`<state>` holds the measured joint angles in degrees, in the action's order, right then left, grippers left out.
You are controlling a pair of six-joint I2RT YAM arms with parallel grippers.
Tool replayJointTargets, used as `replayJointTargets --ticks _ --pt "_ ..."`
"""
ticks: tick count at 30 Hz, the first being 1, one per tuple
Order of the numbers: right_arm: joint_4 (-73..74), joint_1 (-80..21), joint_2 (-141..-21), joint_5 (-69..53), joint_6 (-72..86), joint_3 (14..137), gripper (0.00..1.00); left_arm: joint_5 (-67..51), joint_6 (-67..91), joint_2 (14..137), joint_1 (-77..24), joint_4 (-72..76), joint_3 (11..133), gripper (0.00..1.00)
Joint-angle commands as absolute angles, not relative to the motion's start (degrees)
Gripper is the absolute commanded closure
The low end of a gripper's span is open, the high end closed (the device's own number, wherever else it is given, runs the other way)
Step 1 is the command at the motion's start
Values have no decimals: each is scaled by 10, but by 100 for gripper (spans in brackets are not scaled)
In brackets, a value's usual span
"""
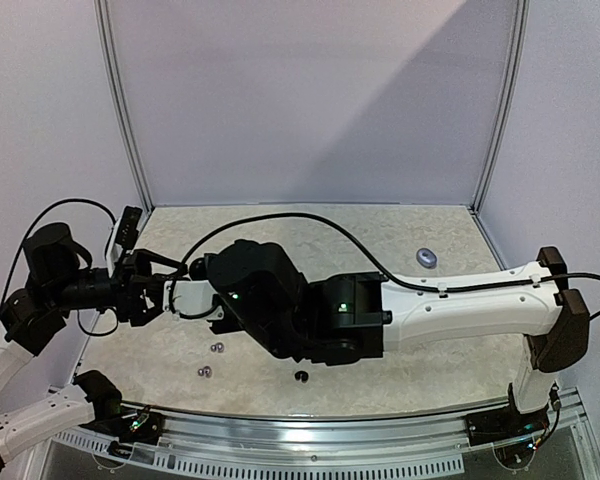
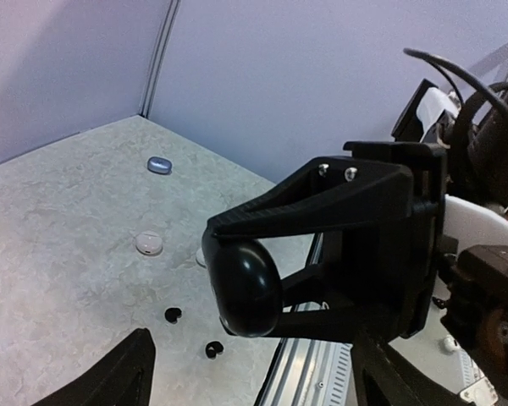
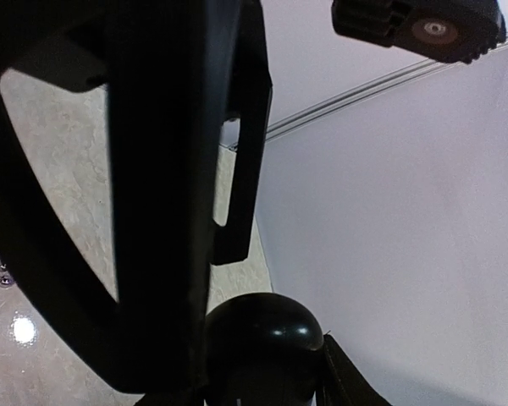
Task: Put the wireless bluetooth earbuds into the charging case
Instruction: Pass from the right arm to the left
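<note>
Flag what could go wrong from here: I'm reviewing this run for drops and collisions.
1. The glossy, rounded black case is pinched only at the tips of the right gripper, up in the air; it might squirt out and fall.
2. The open left gripper sits very close to it; the fingers of the two arms could clash.
3. Small earbuds lie loose below the arms near the front of the table; a dropped case might scatter them.

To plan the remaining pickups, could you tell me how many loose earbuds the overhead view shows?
3: a greyish bud and a second greyish bud just nearer, both front left, and a black bud at front centre. Others may be hidden under the right arm.
</note>
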<state>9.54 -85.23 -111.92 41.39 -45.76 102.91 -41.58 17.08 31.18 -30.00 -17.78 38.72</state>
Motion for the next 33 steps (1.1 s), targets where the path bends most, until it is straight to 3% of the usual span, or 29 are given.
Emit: replayJointTargets --ticks 1,10,15,20,24,26,28,31,33 --pt "65 -861 -1140 398 -464 1053 91 -415 195 326 -313 -152 375 21" --pt "74 -863 -1153 373 -471 1070 91 -396 225 332 -316 -124 373 32" --pt "75 -867 -1157 370 -474 1078 91 -395 228 332 -316 -135 367 63" --pt "64 -868 -1155 380 -476 1077 92 -425 220 330 -317 -140 356 74" --pt "55 -867 -1157 384 -481 1076 92 -441 229 330 -317 -140 347 99" --pt "54 -867 -1160 383 -480 1076 91 -442 233 328 -317 -131 345 100" --pt "57 -865 -1162 386 -479 1076 79 -448 236 326 -317 -118 342 100" --pt "84 -856 -1159 374 -450 1078 44 -445 226 320 -316 -114 337 100" --pt "120 -846 -1146 349 -409 1079 28 -443 214 314 -315 -113 327 100"
